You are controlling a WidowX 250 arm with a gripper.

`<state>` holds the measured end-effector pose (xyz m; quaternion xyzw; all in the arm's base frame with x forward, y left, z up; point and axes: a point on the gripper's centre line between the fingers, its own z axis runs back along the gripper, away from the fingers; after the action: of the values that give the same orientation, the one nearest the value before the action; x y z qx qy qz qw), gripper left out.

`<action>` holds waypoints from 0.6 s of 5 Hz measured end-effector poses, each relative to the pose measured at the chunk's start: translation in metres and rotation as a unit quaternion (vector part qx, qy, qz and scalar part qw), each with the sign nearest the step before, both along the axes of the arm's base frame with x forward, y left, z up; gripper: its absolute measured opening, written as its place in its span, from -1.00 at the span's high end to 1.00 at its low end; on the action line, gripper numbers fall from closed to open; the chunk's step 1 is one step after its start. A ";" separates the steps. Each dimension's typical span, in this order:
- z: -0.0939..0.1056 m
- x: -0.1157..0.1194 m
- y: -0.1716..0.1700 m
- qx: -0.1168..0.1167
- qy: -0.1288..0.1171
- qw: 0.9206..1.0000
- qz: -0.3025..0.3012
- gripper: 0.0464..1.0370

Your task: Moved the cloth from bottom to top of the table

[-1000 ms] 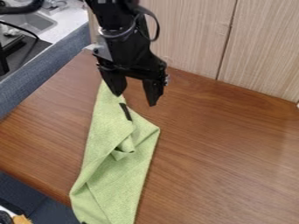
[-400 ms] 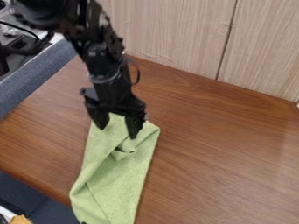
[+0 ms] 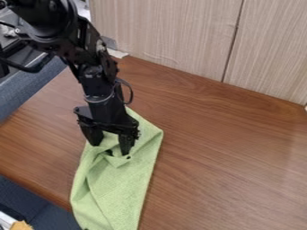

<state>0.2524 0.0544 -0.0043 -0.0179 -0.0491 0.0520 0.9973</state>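
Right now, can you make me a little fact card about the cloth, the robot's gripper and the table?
Cloth: light green, long and rumpled, with a raised fold by the gripper
Cloth's place: left part of the table, lower end past the table's edge
Gripper: black, pointing down over the cloth's upper half
Fingers: apart
Table: brown, wood-grained
Behind the table: pale, streaky panels

Black arm (image 3: 98, 78) slanting from upper left, claw (image 3: 110, 149) pointing down, fingers (image 3: 126, 143) apart, as far as visible
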 end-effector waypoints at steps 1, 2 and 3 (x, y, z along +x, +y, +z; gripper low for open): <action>-0.004 0.005 0.000 0.005 0.008 1.000 -0.006 -0.93; -0.005 0.018 -0.009 -0.001 0.010 1.000 -0.021 -0.93; -0.003 0.047 -0.027 -0.007 -0.006 0.999 -0.044 -0.93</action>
<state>0.2998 0.0277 -0.0071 -0.0273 -0.0541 0.0081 0.9981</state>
